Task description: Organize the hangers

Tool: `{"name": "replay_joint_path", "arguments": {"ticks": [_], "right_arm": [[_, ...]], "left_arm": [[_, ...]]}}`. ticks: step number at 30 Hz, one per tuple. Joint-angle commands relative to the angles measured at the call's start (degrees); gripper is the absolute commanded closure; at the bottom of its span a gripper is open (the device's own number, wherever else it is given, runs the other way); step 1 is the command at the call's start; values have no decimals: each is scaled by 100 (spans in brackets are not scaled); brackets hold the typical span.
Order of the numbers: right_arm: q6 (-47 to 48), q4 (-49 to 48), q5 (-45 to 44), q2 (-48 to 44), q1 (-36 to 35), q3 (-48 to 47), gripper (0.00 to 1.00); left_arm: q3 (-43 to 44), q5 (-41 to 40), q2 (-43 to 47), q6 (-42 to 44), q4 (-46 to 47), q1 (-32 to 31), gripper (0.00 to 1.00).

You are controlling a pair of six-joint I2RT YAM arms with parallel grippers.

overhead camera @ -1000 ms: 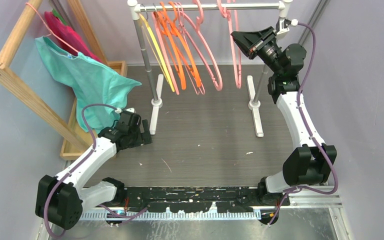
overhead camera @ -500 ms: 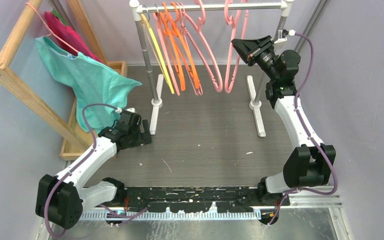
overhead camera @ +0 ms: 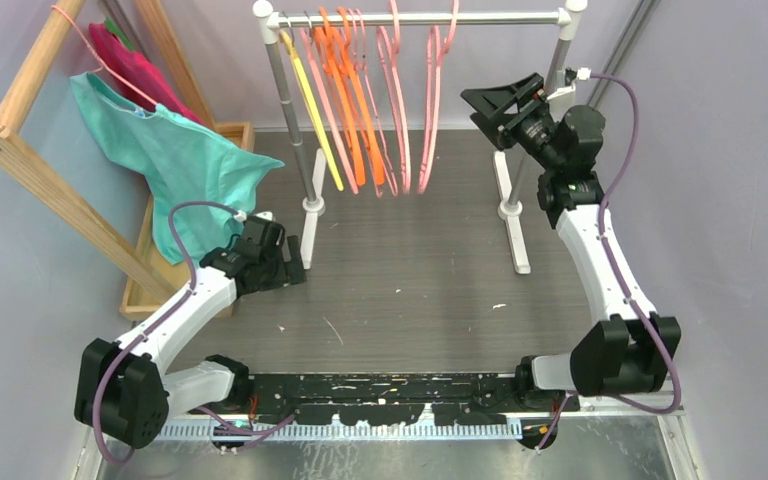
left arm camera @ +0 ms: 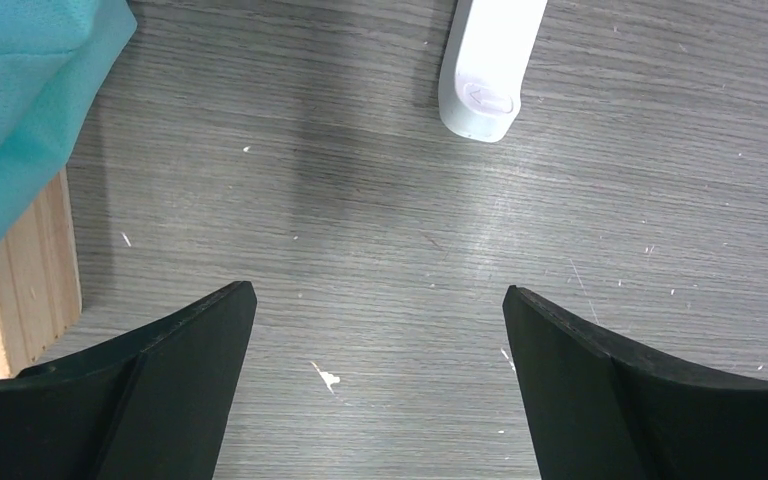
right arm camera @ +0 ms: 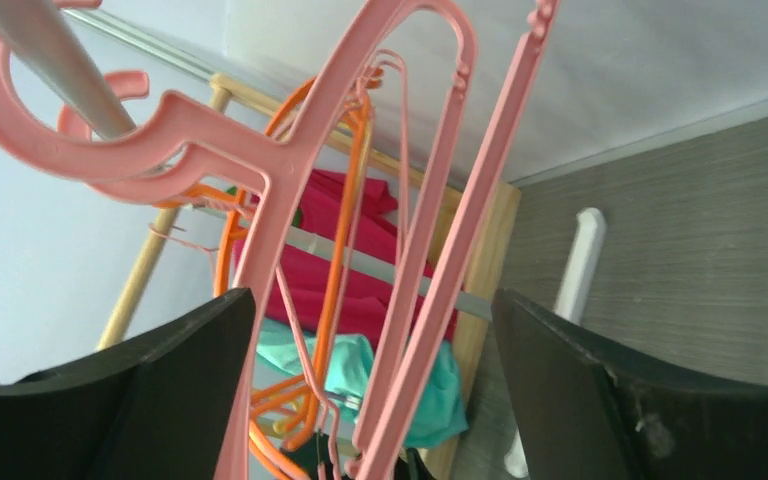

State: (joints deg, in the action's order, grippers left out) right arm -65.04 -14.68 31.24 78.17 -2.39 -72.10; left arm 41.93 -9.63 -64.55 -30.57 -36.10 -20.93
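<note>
- The right gripper has its fingers spread wide, gripping nothing; a pink hanger on the rail dangles just beyond them.
- The other hangers hang beyond the fingertips.
- The left gripper is spread above the table, with the rack foot ahead.

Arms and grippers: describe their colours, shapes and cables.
Both the left arm and right arm have white links between chunky black joint housings. A thin purple cable loops outside each arm to the wrist. The fingers are matte black wedges tapering to points.
</note>
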Motion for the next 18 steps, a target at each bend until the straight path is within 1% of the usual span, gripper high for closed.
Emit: {"name": "replay_joint_path", "arguments": {"ticks": [1, 4, 7, 10, 12, 15, 18], "right_arm": [[1448, 1331, -661, -804, 28, -314, 1], [2392, 2180, -1151, -1100, 24, -265, 0], [3162, 2547, -1438, -1360, 20, 209, 0], [3934, 2584, -1797, -1641, 5, 977, 0], [4284, 2514, -2189, -1797, -107, 1492, 0], [4637, 2337, -2794, -1893, -390, 2112, 0], [4749, 2106, -3290, -1834, -840, 2611, 0]], "left_arm": [[253, -7, -40, 53, 225, 1, 2], [295, -102, -110, 71, 207, -12, 2], [371, -300, -217, 98, 194, -109, 2], [468, -492, -401, 75, 246, -297, 2], [516, -582, -573, 47, 349, -451, 2], [613, -645, -934, 7, 541, -652, 2], [692, -731, -1288, 34, 773, -818, 2]]}}
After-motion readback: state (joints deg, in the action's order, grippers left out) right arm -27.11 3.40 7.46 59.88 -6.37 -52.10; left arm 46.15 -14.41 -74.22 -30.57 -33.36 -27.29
